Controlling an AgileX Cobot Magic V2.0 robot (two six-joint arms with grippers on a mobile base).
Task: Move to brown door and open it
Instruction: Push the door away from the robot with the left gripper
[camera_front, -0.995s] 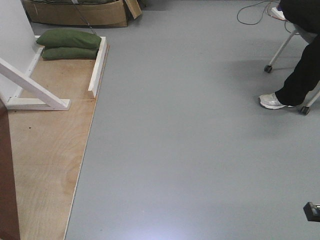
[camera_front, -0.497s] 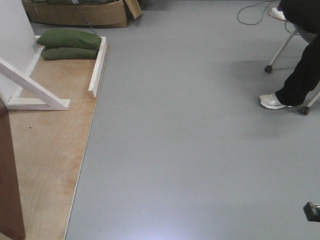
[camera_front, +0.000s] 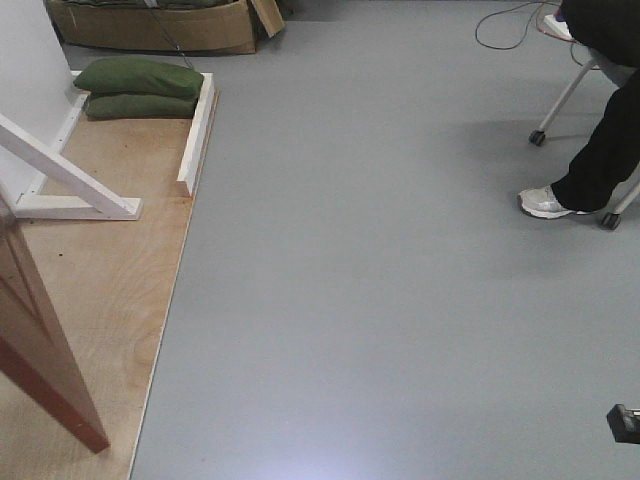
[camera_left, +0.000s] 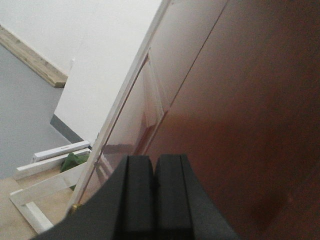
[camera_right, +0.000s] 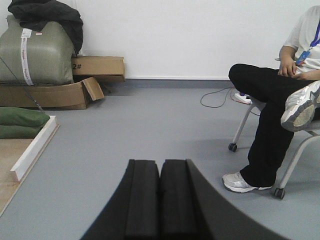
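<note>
Reddish-brown glossy wooden door with recessed panel moulding fills everything ahead of and to the right of my left gripper. It is very close, but I cannot confirm contact. Left pads are pressed together with nothing between them. Right gripper is likewise pressed together and empty. It points over open grey floor, with a seated person in black trousers off to its right.

Change, front view: 1 s back the door was a thin brown sliver at the lower-left edge, and 0.5 s back the strip was wider. Now the leaf angles well out over the tan plywood floor sheet, its lower corner near the sheet's edge. The white wooden brace and 2 green sandbags beyond it are unmoved.

Reading: the door is swinging open. The approach looks done and the opening well under way. Lock plate not in view.
</note>
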